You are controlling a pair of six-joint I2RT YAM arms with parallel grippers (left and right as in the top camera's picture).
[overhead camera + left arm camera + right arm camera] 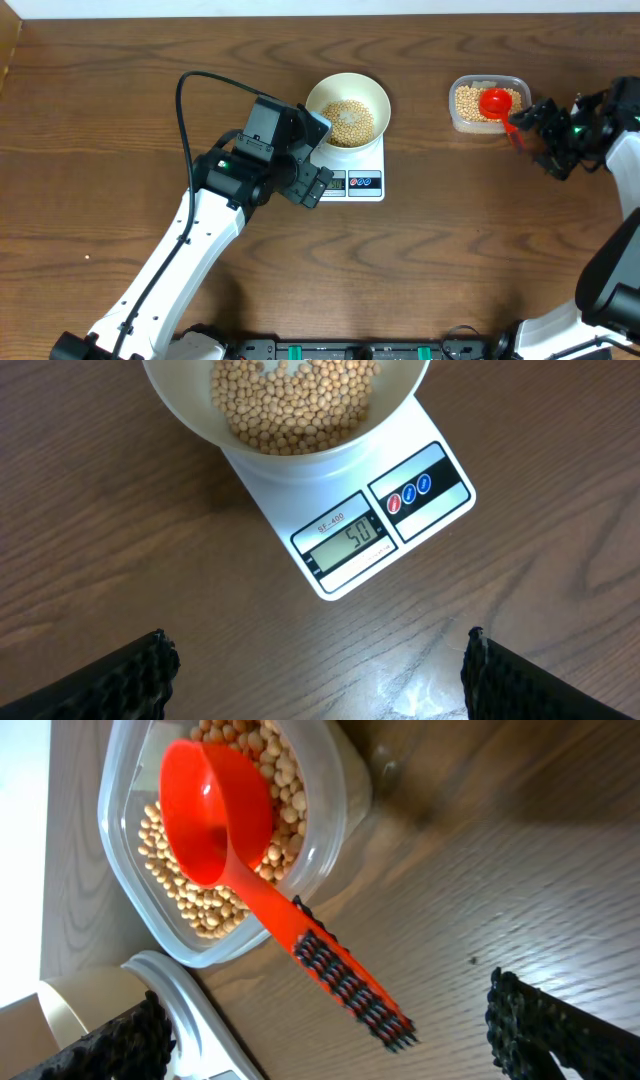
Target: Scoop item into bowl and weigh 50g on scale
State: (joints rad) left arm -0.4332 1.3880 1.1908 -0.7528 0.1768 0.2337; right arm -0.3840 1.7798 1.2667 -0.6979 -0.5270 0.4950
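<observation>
The cream-white bowl [346, 92] [300, 448] stands on the white scale [365, 183] [385, 535], holding tan beans [350, 122] [290, 400]. The display [350, 542] reads 50. My left gripper [320, 158] [318, 645] hovers open just left of the scale, nothing between its fingers. A red scoop [495, 102] [215, 815] lies with its cup in the clear tub [462, 118] [335, 780] of beans [185, 890]. Its handle [345, 975] sticks out between the fingers of my open right gripper [532, 138] [325, 995], which do not touch it.
The table's far edge runs close behind the bowl and tub. Bare wood lies between the scale and the tub and along the front.
</observation>
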